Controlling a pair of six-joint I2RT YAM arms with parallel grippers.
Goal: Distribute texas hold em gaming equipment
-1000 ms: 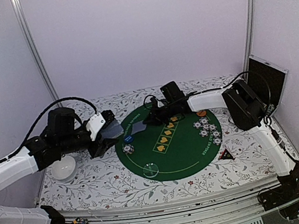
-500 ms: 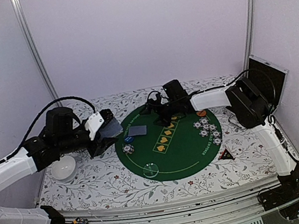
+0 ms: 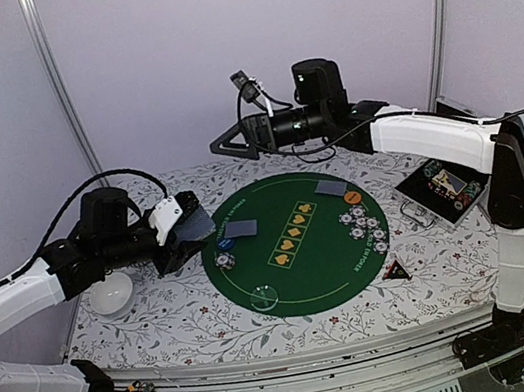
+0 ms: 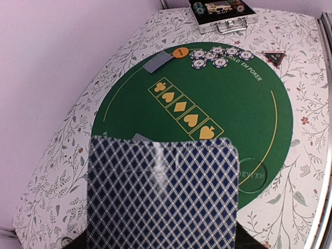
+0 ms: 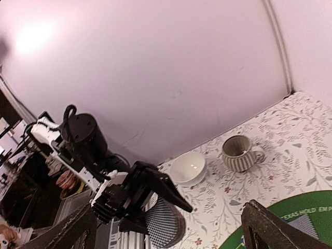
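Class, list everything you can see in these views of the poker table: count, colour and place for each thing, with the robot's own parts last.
mat: one, green, round, mid-table
loose cards: two, grey-blue backs, flat on the mat's far part, left and right
held cards: number unclear, blue-patterned backs, in the left gripper
chip cluster: several, whitish, mat's right side
small chip group: a few, whitish, mat's left side
blue button: one, beside the small chip group
orange button: one, above the chip cluster
bowl: one, white, left of the mat
mug: one, striped grey, beside the bowl
case: one, open, right of the mat
triangle: one, black, off the mat's near right
left gripper: part open, gripping the held cards
right gripper: open, raised over the far edge
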